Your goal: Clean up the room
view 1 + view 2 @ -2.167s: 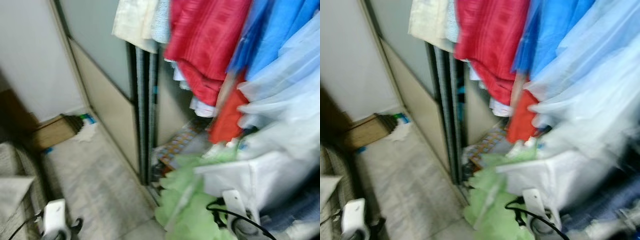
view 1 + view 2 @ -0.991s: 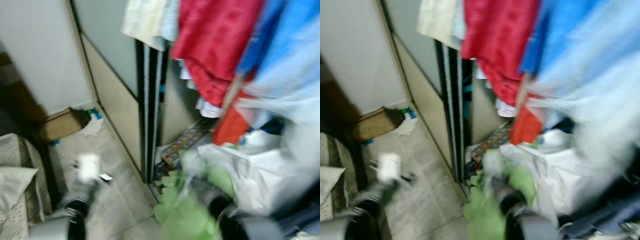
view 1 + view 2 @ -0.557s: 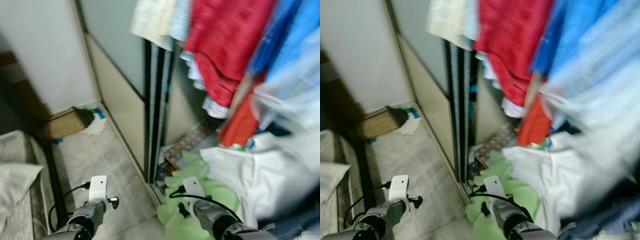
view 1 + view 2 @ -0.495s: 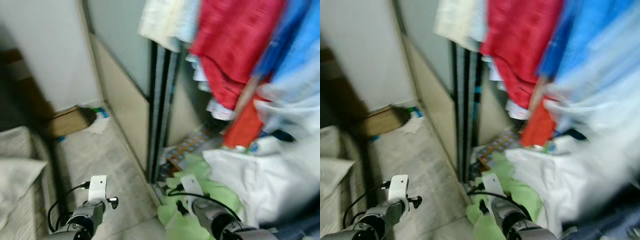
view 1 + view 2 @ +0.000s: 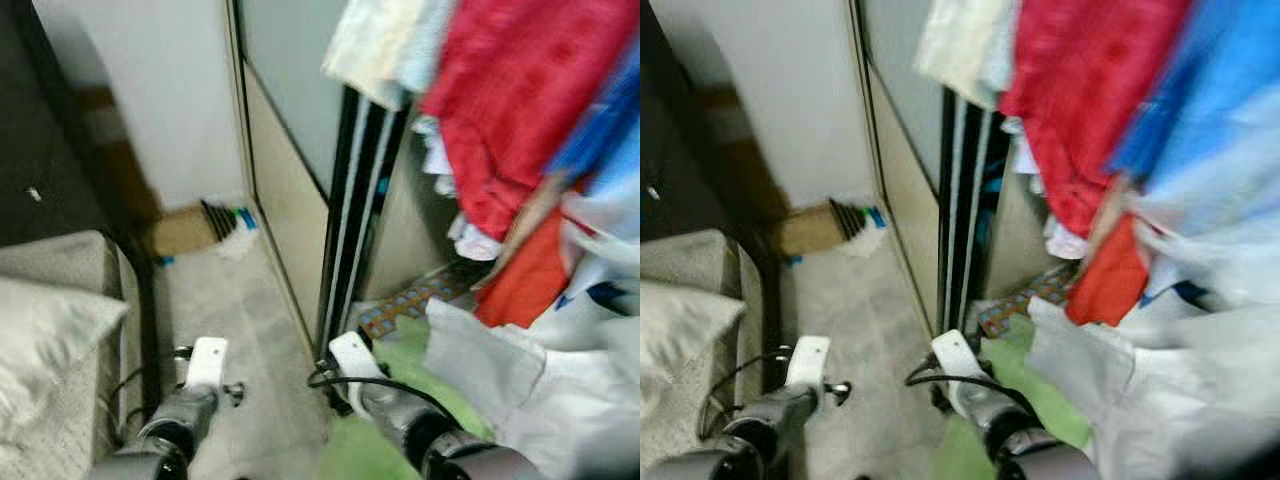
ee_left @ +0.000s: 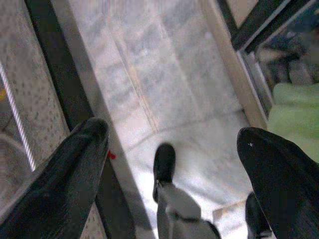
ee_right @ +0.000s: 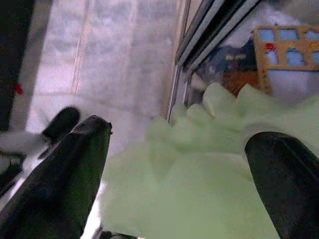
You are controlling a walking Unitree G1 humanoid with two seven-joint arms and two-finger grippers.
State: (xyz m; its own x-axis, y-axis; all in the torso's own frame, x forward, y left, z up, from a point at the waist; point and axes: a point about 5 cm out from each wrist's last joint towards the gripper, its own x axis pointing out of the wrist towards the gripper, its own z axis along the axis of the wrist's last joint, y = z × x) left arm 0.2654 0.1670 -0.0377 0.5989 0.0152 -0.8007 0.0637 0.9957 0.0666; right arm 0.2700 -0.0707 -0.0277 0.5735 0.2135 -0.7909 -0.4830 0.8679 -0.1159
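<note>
The room is not yet tidy: a green cloth (image 7: 199, 169) lies beside the wardrobe door (image 5: 290, 190). The left end effector (image 6: 169, 164) and the right end effector (image 7: 174, 169) are wide open, empty.

A pale tiled floor (image 5: 240, 320) runs beside a sliding wardrobe door (image 5: 290, 130), white wall (image 5: 150, 90) behind.

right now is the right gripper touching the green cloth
Apart. The right wrist view shows the open right gripper hovering above the green cloth, holding nothing.
</note>
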